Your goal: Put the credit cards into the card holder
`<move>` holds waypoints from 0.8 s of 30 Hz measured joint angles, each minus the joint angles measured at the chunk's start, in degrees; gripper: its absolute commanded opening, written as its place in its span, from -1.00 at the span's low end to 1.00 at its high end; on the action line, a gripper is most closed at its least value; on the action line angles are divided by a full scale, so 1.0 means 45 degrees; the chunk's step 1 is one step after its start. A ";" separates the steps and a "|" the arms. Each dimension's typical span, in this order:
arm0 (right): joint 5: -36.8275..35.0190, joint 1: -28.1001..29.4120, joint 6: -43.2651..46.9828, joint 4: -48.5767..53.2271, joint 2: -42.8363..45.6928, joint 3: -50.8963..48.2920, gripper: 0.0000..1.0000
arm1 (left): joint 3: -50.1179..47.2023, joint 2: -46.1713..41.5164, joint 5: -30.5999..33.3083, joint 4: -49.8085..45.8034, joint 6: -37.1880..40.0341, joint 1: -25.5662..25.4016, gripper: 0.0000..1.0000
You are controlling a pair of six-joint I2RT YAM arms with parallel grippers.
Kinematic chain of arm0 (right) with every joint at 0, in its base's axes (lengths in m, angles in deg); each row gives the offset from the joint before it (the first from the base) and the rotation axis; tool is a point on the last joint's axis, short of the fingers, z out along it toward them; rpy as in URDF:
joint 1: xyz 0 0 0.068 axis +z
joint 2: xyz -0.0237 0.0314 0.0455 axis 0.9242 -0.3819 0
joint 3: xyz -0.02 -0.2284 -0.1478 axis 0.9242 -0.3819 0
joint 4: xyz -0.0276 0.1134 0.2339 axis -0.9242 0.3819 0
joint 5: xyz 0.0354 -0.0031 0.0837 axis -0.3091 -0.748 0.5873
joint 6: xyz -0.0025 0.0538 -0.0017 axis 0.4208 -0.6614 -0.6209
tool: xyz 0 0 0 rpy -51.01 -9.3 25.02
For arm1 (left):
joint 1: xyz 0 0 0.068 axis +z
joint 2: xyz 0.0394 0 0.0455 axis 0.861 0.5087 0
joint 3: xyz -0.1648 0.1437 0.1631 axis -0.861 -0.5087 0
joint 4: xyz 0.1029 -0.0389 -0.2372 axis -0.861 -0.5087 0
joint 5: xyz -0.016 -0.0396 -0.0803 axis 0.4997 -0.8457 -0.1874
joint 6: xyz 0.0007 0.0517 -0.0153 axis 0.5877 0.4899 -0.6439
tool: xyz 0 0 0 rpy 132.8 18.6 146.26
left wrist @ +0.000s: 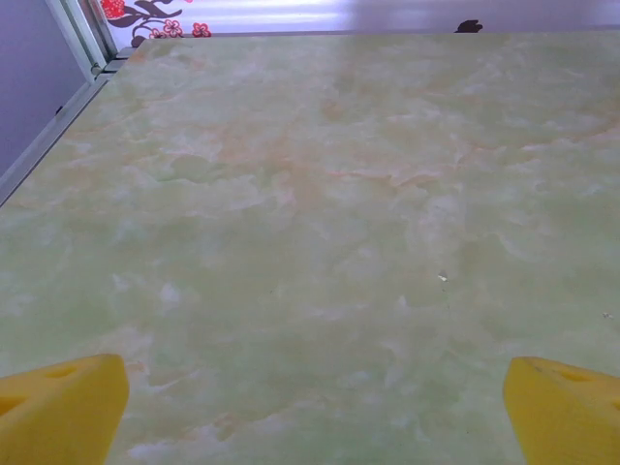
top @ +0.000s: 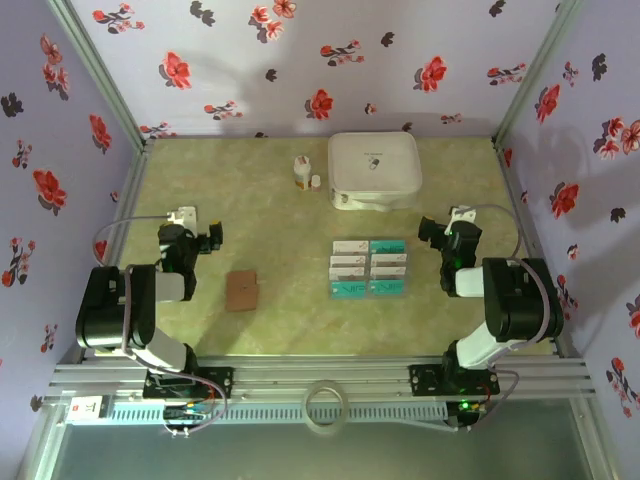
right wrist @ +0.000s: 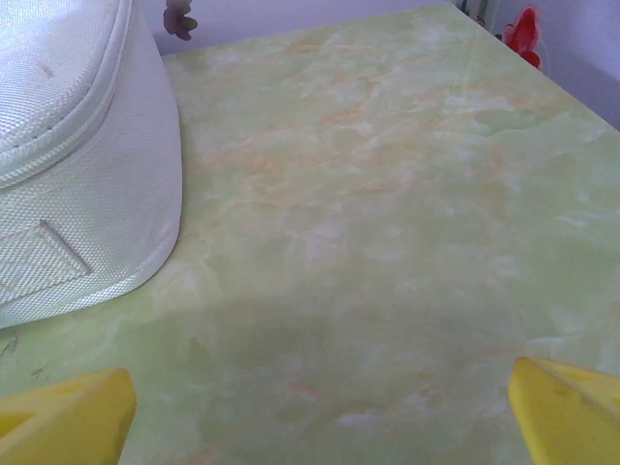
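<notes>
Near rail: metal strip along the front edge of the tabletop, with both arms bolted to it and a pale roll of tape lying just in front.
Left claw: open and holding nothing, hanging over the left part of the tabletop and pointing toward the back wall.
Left claw, wrist view: its yellow fingertips sit at the two lower corners, wide apart, with bare marbled green tabletop between them.
Right claw: open and holding nothing, over the right part of the tabletop, just to the right of the cards and apart from them.
Right claw, wrist view: yellow fingertips spread to the lower corners, with bare tabletop between them.
Cards: lying flat on the tabletop right of centre in a tidy block of two columns, packed edge to edge. Some are white with faint print, some teal. The exact count is hard to tell.
Wallet: small, flat and brown, lying on the tabletop left of centre, between the left arm and the cards and well apart from the cards. Neither claw touches it.
White box: large, rounded square, near the back of the tabletop, behind the cards. Its woven side and seam show at the left of the right wrist view.
Bottles: two small white ones standing just left of the white box, the shorter one beside the taller.
Walls: lilac with red and dark flowers.
</notes>
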 measured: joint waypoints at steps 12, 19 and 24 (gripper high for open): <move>0.0049 0.0000 0.0000 0.0000 0.0000 0.0000 0.99 | 0.0005 0.0000 -0.0039 -0.0019 -0.0005 0.0015 0.99; 0.0049 0.0000 0.0000 0.0000 0.0000 0.0000 0.99 | 0.0112 0.0000 -0.0049 -0.0180 -0.0010 0.0097 0.99; 0.0044 0.0000 0.0000 0.0000 0.0000 0.0000 0.99 | 0.0136 0.0000 -0.0049 -0.0253 -0.0010 0.0117 0.99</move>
